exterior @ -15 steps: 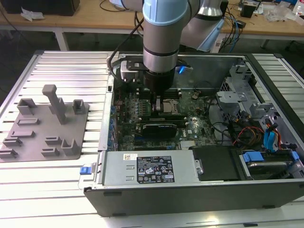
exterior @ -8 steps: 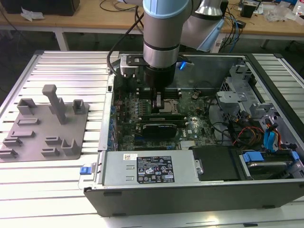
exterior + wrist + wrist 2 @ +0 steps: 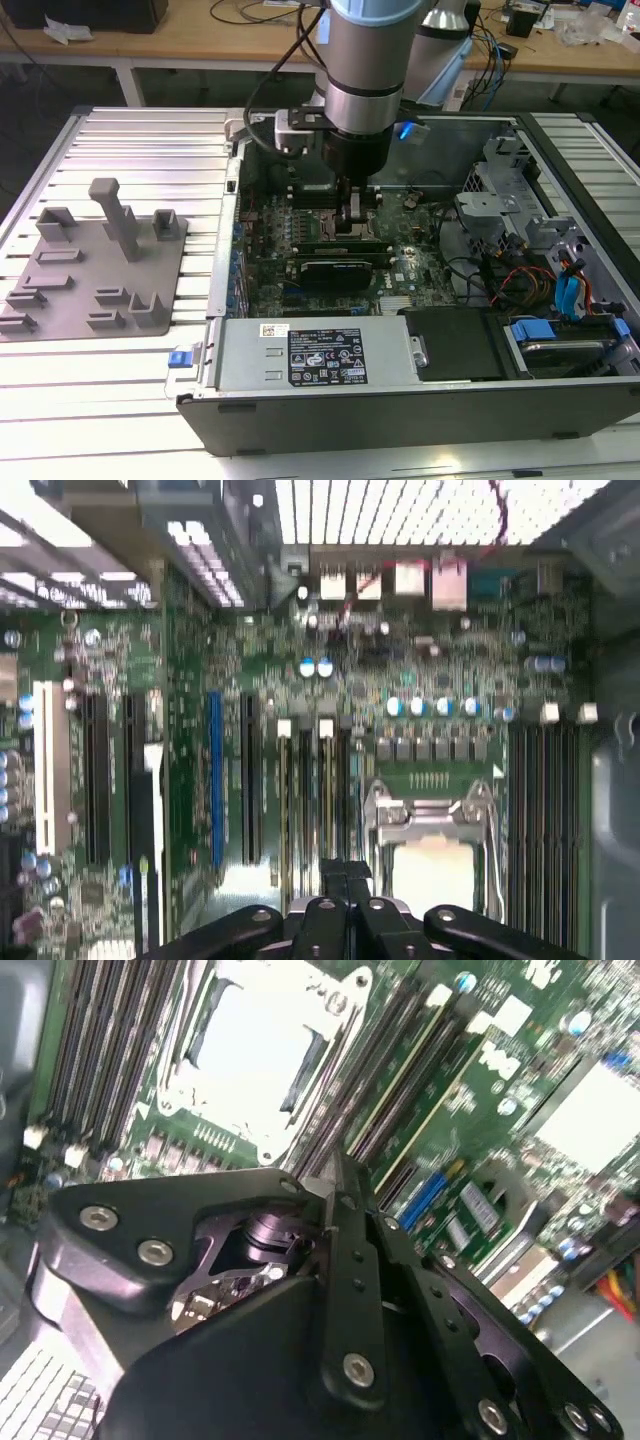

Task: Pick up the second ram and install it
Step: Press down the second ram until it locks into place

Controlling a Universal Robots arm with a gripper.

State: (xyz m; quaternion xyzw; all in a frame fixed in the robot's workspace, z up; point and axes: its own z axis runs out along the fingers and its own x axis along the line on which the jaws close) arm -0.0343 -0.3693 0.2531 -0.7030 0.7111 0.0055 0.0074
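Observation:
My gripper reaches down into the open computer case, over the memory slots beside the processor socket. Its black fingers are shut together in both wrist views, and nothing shows between them. A thin green strip, the ram, stands on edge in a slot directly under the fingertips. I cannot tell whether they touch it. In the first wrist view the slots with white end latches run straight out from the fingertips.
A thicker black card sits in a slot just in front of the ram. At the exterior view's left, a grey plastic plate with upright posts lies on the ribbed table. Drive cages and cables fill the case's right side.

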